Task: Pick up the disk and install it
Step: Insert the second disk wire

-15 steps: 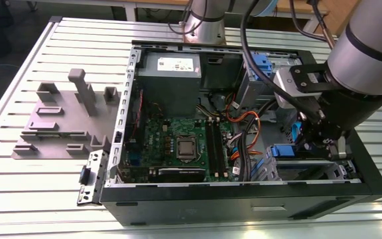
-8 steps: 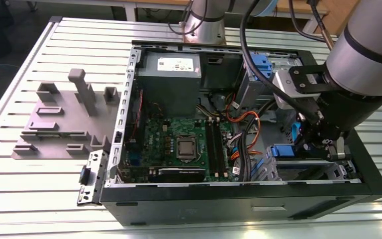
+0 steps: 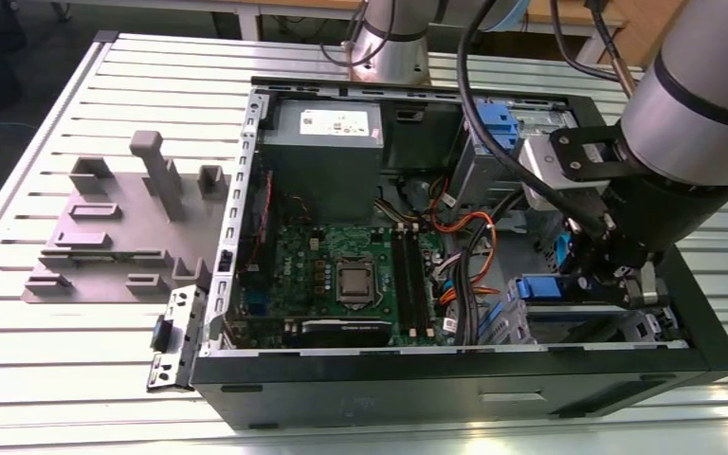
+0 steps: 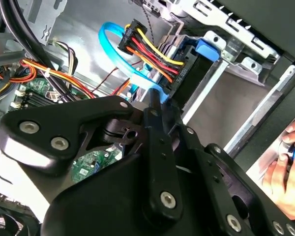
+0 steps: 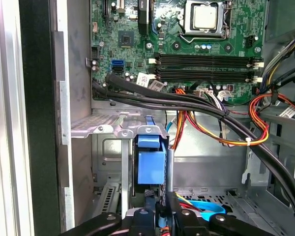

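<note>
Claw (image 3: 620,275) reaches deep inside the case (image 3: 338,374) — disk (image 5: 151,164) stands just ahead in its bay; grip state: shut.

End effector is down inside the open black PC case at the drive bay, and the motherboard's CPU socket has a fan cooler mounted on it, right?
Not quite. The end effector is down in the open black PC case at the drive bay, but the CPU socket is bare, with no cooler mounted on it; the first wrist view shows the metal chip lid exposed.

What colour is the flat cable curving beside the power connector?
Light blue; the flat cable shows best in the second wrist view.
</note>
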`<state>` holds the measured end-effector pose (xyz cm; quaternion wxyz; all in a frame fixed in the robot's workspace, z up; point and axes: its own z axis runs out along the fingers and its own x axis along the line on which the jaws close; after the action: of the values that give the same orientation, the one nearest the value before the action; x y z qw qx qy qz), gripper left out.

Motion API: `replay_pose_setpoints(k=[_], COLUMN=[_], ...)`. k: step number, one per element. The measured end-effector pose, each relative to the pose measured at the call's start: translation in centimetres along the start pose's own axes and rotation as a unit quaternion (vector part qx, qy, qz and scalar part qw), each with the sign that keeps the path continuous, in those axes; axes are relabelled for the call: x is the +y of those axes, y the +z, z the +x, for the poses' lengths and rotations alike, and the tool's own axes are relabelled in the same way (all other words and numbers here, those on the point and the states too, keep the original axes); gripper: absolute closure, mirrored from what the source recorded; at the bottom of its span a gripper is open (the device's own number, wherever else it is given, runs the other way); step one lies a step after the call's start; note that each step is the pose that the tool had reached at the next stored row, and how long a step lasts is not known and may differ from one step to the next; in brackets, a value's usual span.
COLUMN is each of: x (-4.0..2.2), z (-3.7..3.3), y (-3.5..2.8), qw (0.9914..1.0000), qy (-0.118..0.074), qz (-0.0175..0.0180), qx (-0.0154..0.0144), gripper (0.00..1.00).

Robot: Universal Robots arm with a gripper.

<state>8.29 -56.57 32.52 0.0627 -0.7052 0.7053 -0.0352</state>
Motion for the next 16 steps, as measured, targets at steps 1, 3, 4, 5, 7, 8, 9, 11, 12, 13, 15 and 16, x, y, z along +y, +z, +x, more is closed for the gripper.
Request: replay_pose_setpoints(k=[1,3,4,5,7,8,9,11,12,13,15,16], x=[-0.01,-0.04,-0.05,-0.07,-0.09,-0.1,-0.11,-0.13,-0.14,-0.15,-0.17,-0.19], z=[0.0,-0.02,-0.02,-0.02,-0.03,-0.03,-0.04,-0.04,-0.05,-0.05,-0.05,-0.06], y=[-0.1,-0.31,-0.44,-0.56,-0.72,-0.79,-0.85,-0.98,-1.06,-1.13,-1.29,-1.39], qw=[1.0,1.0,1.0,1.0,1.0,1.0,1.0,1.0,1.0,1.0,1.0,1.0], qy=[0.0,0.0,0.0,0.0,0.0,0.0,0.0,0.0,0.0,0.0,0.0,0.0], qz=[-0.0001,-0.0002,-0.0003,-0.0004,-0.0005,-0.0005,-0.0005,-0.0005,-0.0005,-0.0005,-0.0007,-0.0008], qx=[0.0004,0.0003,0.0004,0.0005,0.0004,0.0005,0.0005,0.0005,0.0005,0.0005,0.0005,0.0005], gripper=[0.77,0.77,0.77,0.77,0.77,0.77,0.77,0.77,0.77,0.77,0.77,0.77])
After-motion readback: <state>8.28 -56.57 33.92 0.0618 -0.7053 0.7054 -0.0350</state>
